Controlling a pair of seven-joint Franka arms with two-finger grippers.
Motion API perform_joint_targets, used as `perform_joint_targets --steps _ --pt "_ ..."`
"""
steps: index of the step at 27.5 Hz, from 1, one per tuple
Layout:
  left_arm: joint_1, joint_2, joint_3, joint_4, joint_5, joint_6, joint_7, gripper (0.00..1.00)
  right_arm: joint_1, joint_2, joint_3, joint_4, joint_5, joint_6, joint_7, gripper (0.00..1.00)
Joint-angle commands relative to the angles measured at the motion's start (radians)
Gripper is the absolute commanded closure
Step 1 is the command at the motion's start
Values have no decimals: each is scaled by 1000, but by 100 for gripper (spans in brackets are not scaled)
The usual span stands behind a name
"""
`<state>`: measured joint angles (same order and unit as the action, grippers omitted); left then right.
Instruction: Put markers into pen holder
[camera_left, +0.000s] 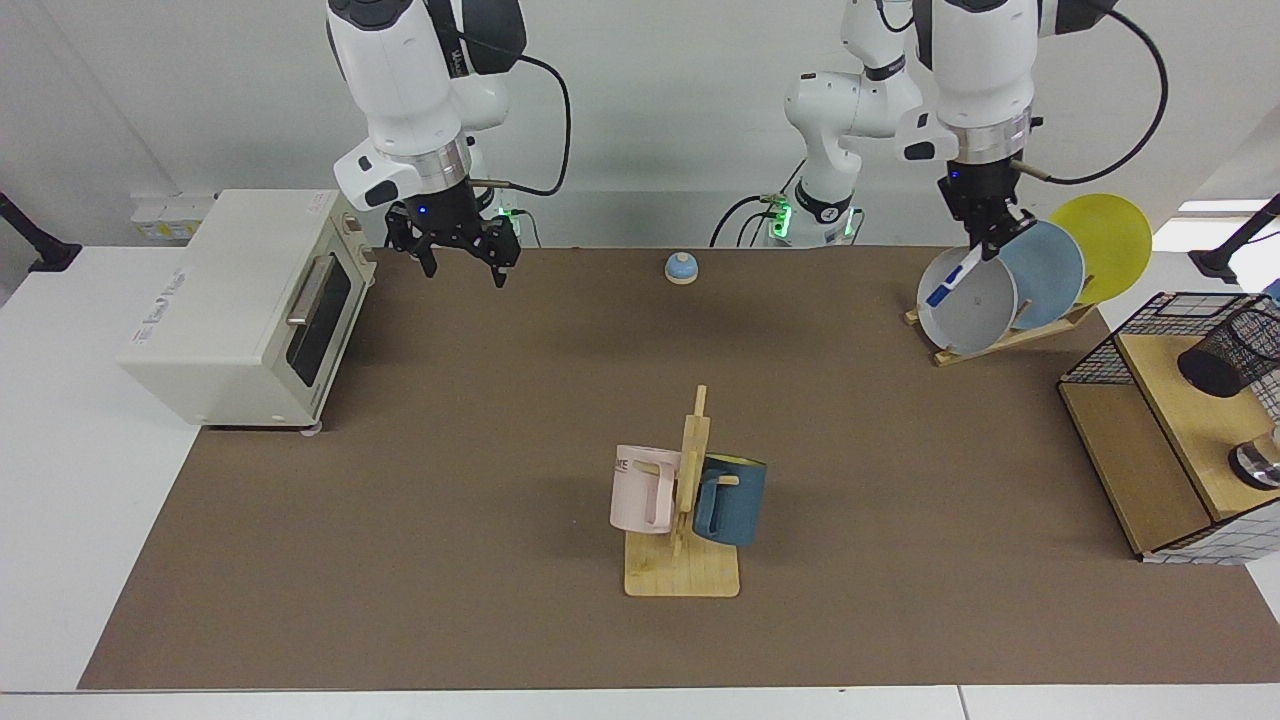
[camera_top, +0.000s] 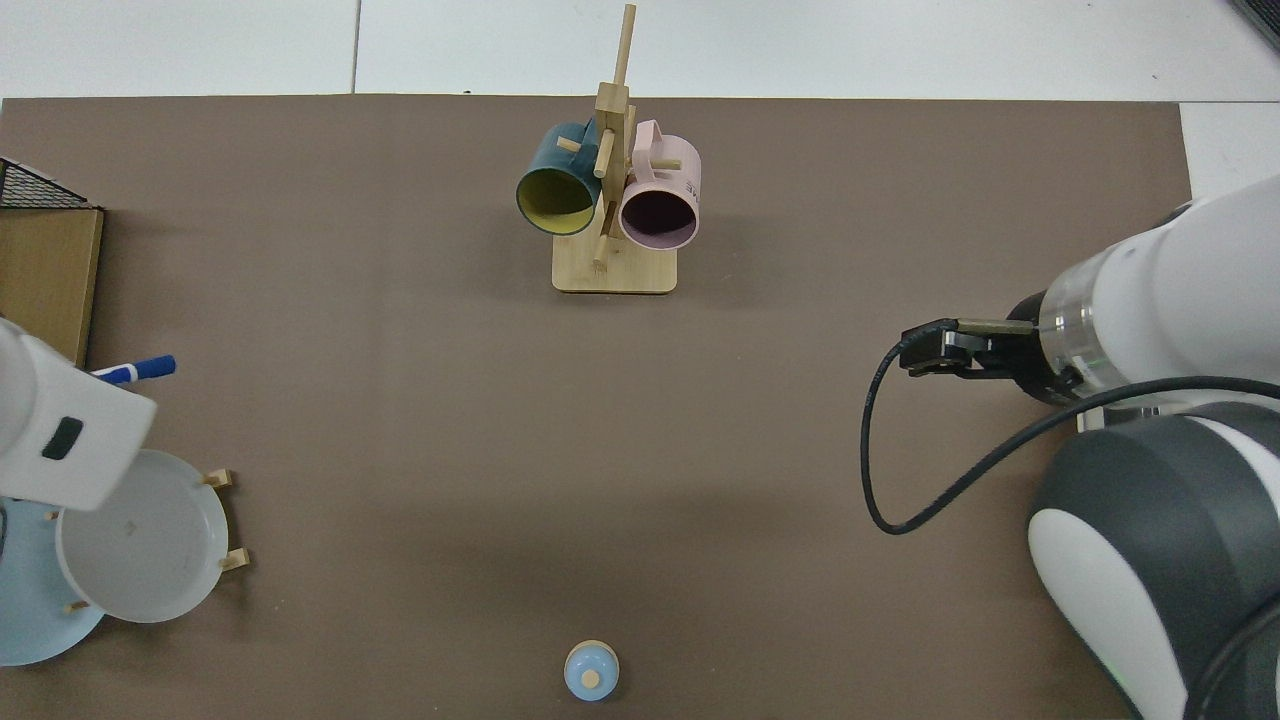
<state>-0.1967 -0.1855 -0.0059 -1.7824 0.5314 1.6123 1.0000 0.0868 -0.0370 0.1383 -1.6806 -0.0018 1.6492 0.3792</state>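
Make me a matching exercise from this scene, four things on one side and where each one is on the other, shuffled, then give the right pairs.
Things
1. marker
2. pen holder
3. pink mug
4. right gripper

Places
A. hanging on the wooden mug rack
B. in the air beside the toaster oven, holding nothing
C. on the wooden shelf inside the wire basket
D. held by the left gripper, in front of the grey plate

Pairs: 1-D, 2-C, 3-A, 4-B
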Motion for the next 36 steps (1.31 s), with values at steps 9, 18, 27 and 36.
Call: perform_joint_targets --steps 9,18,27,36 --pt "91 18 -8 104 321 17 201 100 -50 77 15 160 -50 -101 -155 0" --pt "195 58 12 150 441 95 371 100 -58 95 15 202 -44 -135 -191 0" --pt "301 100 20 156 513 192 453 100 -82 78 17 176 -27 -131 -189 0" --pt "388 156 32 158 526 262 525 100 -85 57 15 148 -27 -146 -155 0"
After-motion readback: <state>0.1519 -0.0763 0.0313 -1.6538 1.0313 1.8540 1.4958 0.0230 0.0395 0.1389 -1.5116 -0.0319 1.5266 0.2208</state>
